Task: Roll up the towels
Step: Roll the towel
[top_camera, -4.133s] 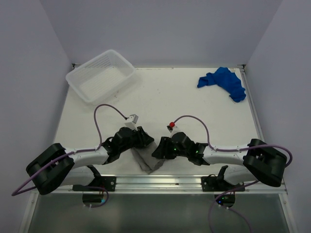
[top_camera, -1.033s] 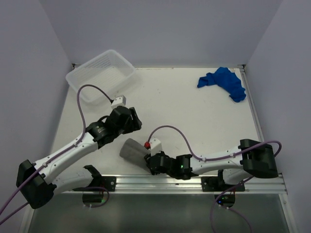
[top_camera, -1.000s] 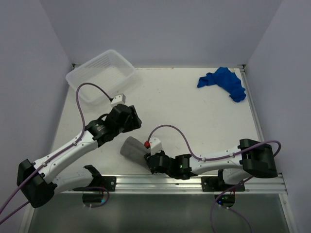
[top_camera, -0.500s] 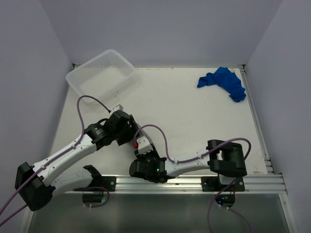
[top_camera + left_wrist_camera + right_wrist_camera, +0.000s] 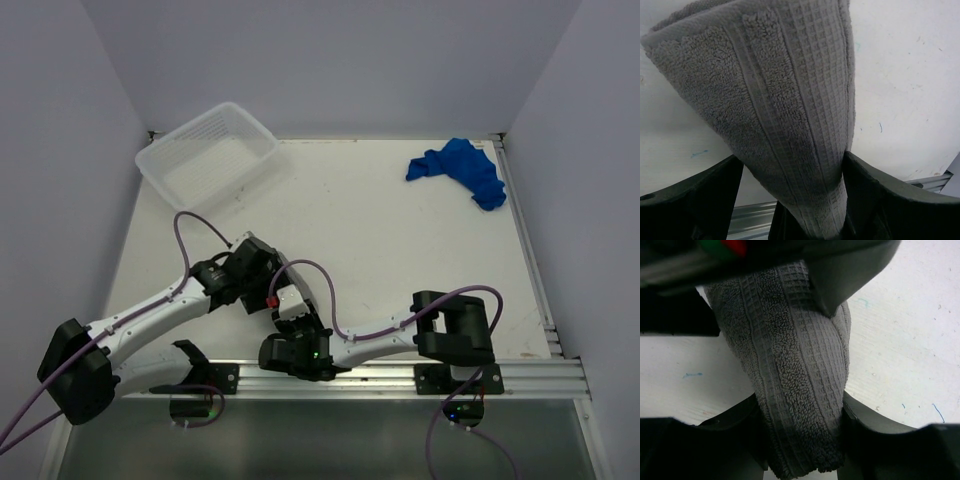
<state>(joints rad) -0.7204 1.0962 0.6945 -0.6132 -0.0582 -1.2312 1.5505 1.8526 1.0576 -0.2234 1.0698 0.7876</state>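
The left hand has swung in, jaws wide astride the grey towel, grip unclear. The right hand clamps that roll, well in front of the basket. First roll looks nearly finished.

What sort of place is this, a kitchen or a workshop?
Probably a robot test bench in a lab: two cabled arms bolted to a rail at the edge of a white table, bare walls around it, and only a grey towel, a blue towel and a basket out.
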